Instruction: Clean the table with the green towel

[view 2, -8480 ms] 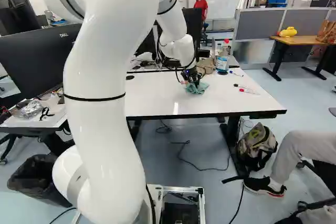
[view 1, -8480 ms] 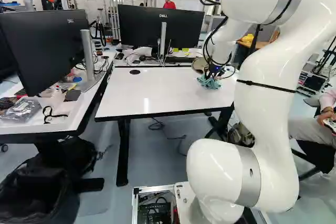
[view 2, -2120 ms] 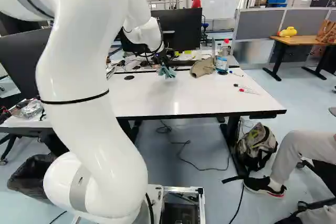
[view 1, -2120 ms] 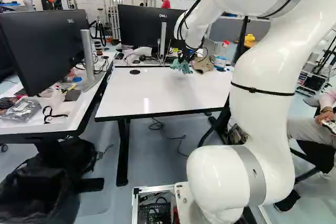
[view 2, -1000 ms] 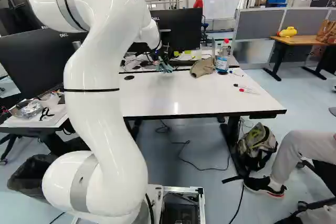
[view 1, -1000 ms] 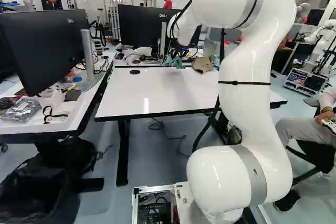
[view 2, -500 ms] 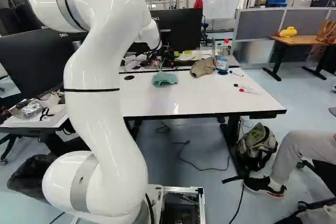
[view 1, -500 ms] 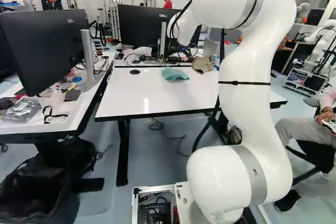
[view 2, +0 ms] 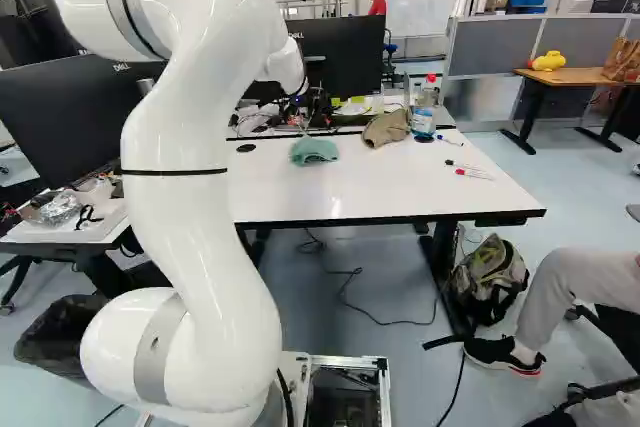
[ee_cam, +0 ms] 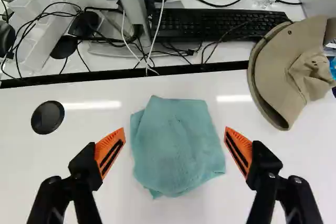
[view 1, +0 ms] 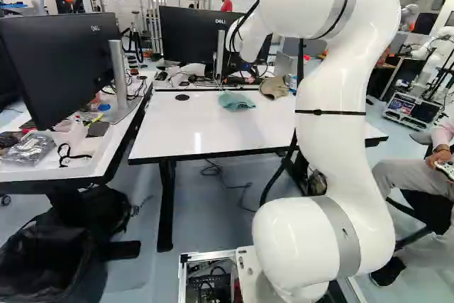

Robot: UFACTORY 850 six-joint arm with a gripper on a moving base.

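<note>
By 1.0 s ago the green towel (ee_cam: pixel 178 145) had dropped from the gripper (ee_cam: pixel 174 132) to the table (view 1: pixel 213 133); arm (view 1: pixel 344 161) unmoved. Fingers stand wide, astride the cloth, which lies loosely folded near the tan hat (ee_cam: pixel 294 66). Step judged as release: rise straight, fingers spread, avoiding snags. If wiping resumes, regrip centrally, press lightly.

The towel (ee_cam: pixel 176 145) lies on the table (view 2: pixel 370 187), left of the hat (view 2: pixel 387 128) and bottle (view 2: pixel 424 119), with the keyboard (ee_cam: pixel 215 24) behind it.
</note>
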